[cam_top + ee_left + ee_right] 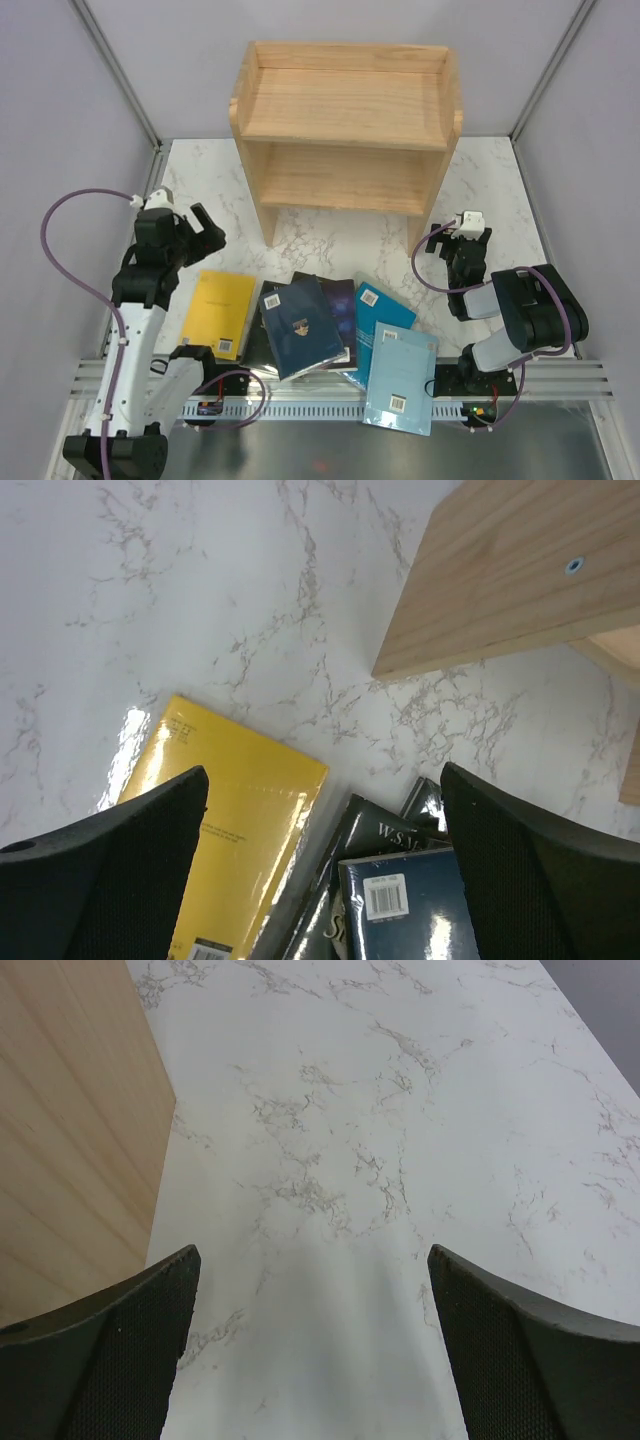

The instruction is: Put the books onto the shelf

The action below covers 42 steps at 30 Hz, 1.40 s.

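The shelf (345, 110) stands at the far side of the desk (190, 170) with its open front toward the arms, likely so the books (380, 312) can go straight in. They lie flat, covers up, fanned and overlapping near the front edge. The yellow book (223, 312) is leftmost with its long axis near-to-far, and the navy book (300, 325) is topmost. The left jaws hover spread and empty near the yellow book's far end; the right jaws, equally spread, hang over the desk beside the shelf.

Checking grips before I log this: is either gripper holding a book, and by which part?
Nothing is held. The left gripper is open near the yellow book, the right gripper open over the table beside the shelf.
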Available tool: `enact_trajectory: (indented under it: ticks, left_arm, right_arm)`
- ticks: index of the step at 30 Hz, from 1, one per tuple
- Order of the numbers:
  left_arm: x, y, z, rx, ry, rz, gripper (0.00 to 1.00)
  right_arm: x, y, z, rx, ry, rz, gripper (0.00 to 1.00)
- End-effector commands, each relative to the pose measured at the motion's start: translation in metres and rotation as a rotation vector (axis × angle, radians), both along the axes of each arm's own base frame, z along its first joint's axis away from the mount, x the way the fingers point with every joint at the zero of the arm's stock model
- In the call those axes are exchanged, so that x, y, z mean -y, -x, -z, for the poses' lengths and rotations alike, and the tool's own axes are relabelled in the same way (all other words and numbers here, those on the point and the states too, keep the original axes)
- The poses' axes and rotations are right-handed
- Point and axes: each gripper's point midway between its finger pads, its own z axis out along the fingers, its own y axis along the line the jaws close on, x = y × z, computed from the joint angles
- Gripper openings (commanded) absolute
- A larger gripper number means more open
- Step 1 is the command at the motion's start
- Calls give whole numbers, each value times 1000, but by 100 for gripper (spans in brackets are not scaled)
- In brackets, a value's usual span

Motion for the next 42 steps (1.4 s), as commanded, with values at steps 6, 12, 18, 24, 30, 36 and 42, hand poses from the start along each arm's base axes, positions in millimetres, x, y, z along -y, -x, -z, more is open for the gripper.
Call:
enact_trajectory:
  ticks: [6, 12, 18, 24, 30, 36, 42]
  left_arm:
    - [-3, 47, -88, 16, 54, -69, 100]
    - [13, 66, -89, 27, 175, -52, 100]
    - [42, 64, -29, -331, 267, 47, 100]
    - [57, 76, -30, -268, 301, 163, 100]
    - [80, 103, -3, -379, 416, 254, 100]
    - [79, 123, 24, -464, 412, 242, 100]
    - [88, 135, 52, -538, 490, 235, 100]
  right_arm:
    - [-2, -9, -22, 80, -8, -10, 98]
    - [-2, -9, -22, 80, -9, -10, 98]
    - [-2, -9, -22, 80, -9, -10, 98]
    - [-2, -10, -22, 82, -9, -9, 98]
    - [-3, -10, -21, 79, -9, -13, 98]
    - [-4, -5, -42, 91, -14, 15, 98]
    - [-42, 24, -157, -162, -203, -42, 98]
